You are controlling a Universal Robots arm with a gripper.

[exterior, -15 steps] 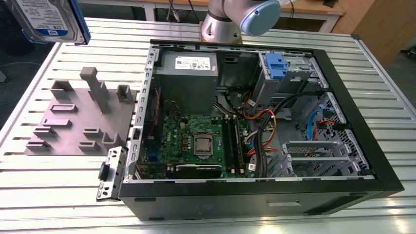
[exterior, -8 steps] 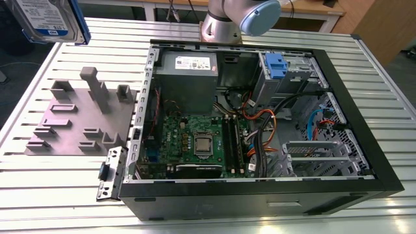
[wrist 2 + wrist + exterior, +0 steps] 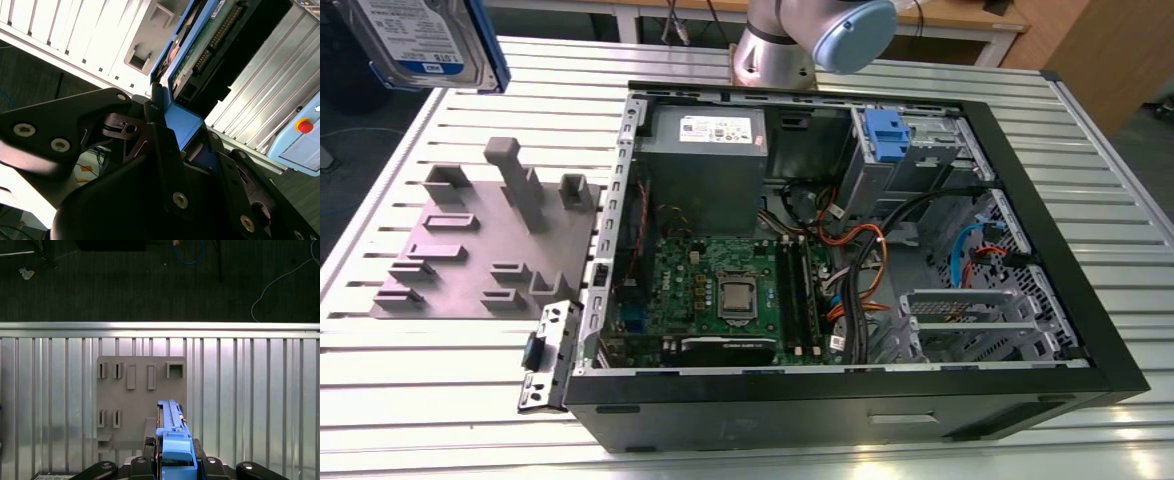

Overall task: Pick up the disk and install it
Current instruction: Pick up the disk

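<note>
The disk hangs in the air high over the table's far corner at the exterior view's left, showing its white-and-blue label and blue carrier frame. In the first wrist view I see it edge-on. My gripper is shut on the disk's blue carrier, with a black finger on each side. In the second wrist view the fingers clamp the blue frame, and the disk's green circuit board reaches away from them. Below the disk lies the grey fixture plate.
An open black computer case lies on the slatted metal table, with a motherboard, cables and a drive bay holding a blue clip. The grey fixture plate with upright posts sits beside the case. The arm's base stands behind it.
</note>
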